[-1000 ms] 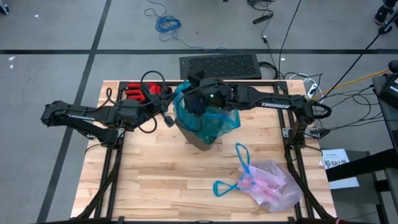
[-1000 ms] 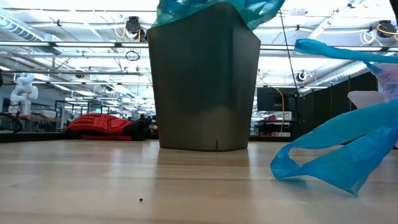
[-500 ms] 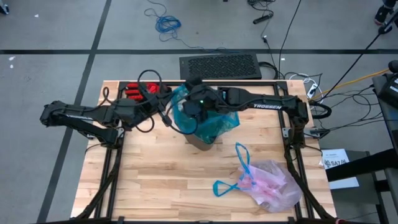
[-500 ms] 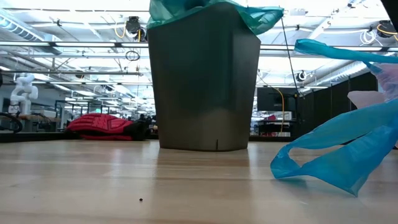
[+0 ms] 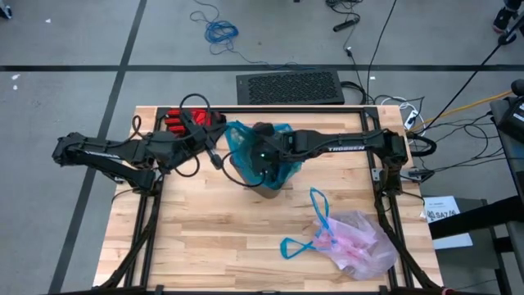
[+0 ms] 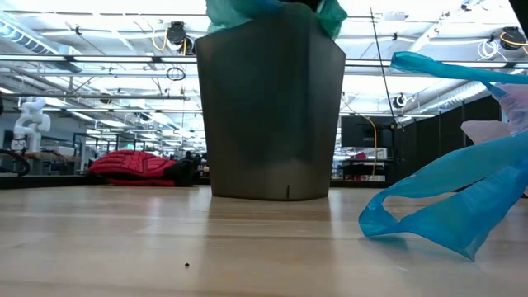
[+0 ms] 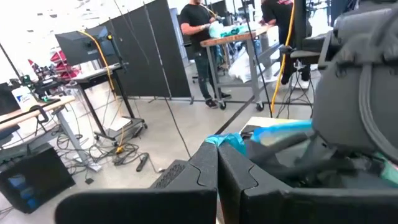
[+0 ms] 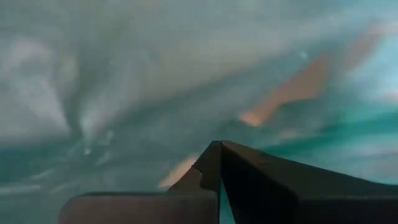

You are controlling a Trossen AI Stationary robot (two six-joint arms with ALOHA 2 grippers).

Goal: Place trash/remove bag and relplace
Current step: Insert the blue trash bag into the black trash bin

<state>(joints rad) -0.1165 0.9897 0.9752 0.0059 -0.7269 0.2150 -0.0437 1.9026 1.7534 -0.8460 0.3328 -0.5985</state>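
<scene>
A grey bin (image 5: 267, 190) (image 6: 272, 115) stands at the table's middle, with a teal plastic bag (image 5: 242, 141) (image 6: 266, 10) bunched in its mouth. My right gripper (image 8: 219, 144) is shut and points steeply down inside that bag, teal film all around it. My left gripper (image 5: 218, 157) (image 7: 217, 152) is shut and held level beside the bin's left rim. The pale pink bag (image 5: 360, 247) with blue drawstring loops (image 5: 315, 223) (image 6: 445, 198) lies on the table near the right front. The trash does not show. My left gripper's shut tips stand right at the teal bag's edge (image 7: 225, 140); whether they hold or touch it I cannot tell. My right gripper reaches from above into the teal bag's hollow (image 8: 186, 81); the bag and the arm hide whether its tips touch the film.
A red glove (image 5: 182, 121) (image 6: 132, 165) lies at the table's far left, behind my left arm. A black mat (image 5: 291, 86) lies on the floor beyond the far edge. Bare wood (image 5: 205, 246) spreads over the near left of the table.
My right gripper has gone down into the bin and tipped from nearly level to steeply downward, staying shut. The teal bag has been drawn inward: its flap over the bin's right rim has shrunk and the film now bunches at the bin's mouth.
</scene>
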